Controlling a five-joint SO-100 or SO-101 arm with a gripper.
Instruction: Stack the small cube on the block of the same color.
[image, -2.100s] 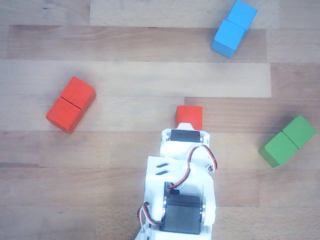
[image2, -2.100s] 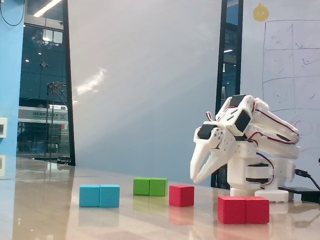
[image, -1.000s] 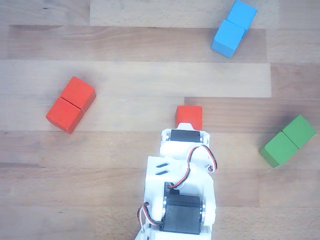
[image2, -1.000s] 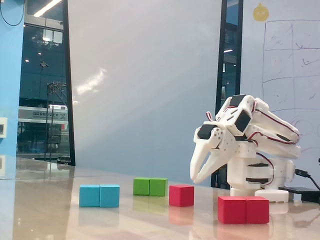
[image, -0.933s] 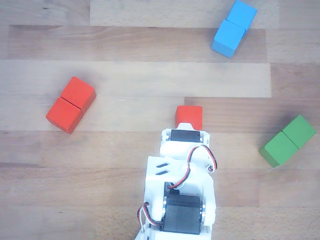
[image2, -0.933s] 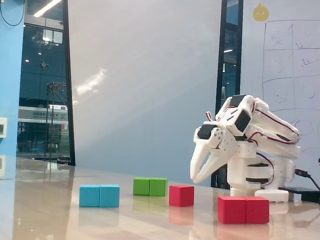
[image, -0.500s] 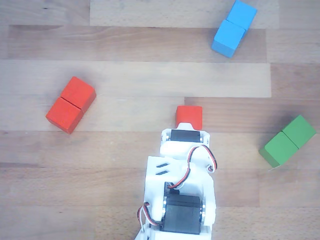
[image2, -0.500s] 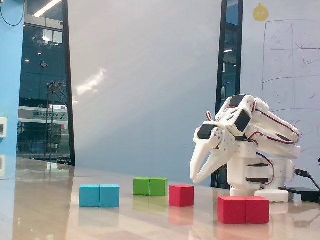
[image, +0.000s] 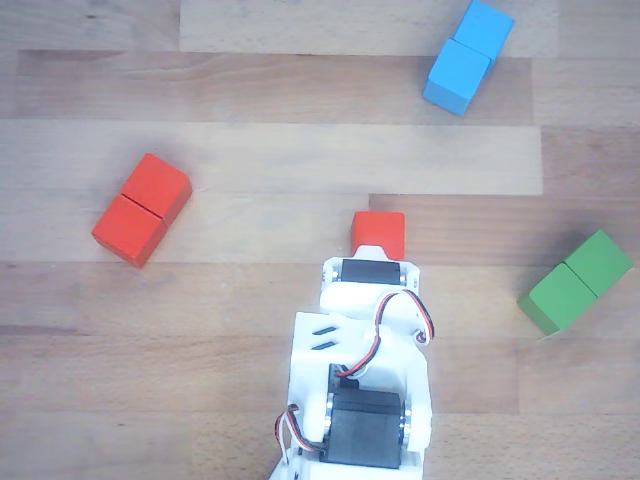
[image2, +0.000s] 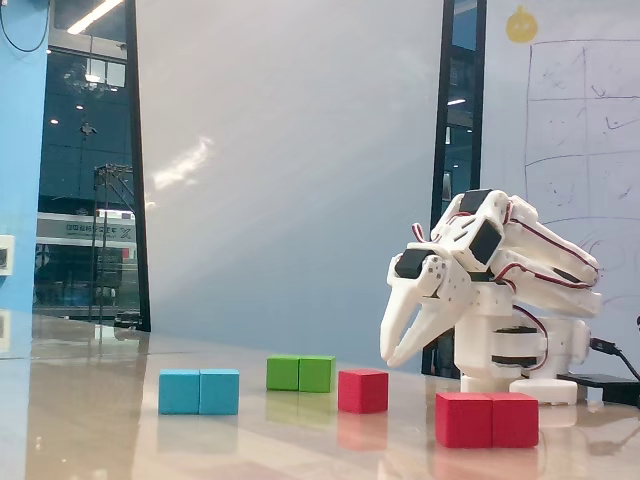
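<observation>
The small red cube (image: 378, 233) sits on the wooden table just beyond the arm's wrist (image: 372, 285); it also shows in the fixed view (image2: 362, 390). The red grooved block (image: 142, 208) lies well to the left of it in the other view, and at the front right in the fixed view (image2: 487, 419). My gripper (image2: 392, 360) points down and hangs above the table, just right of the cube and a little higher. Its fingertips are together and hold nothing. In the other view the wrist hides the fingers.
A blue grooved block (image: 467, 55) lies at the far right and a green grooved block (image: 575, 282) at the right edge. In the fixed view the blue block (image2: 199, 391) and the green block (image2: 300, 373) sit left of the cube. The arm's base (image2: 520, 360) stands at the right.
</observation>
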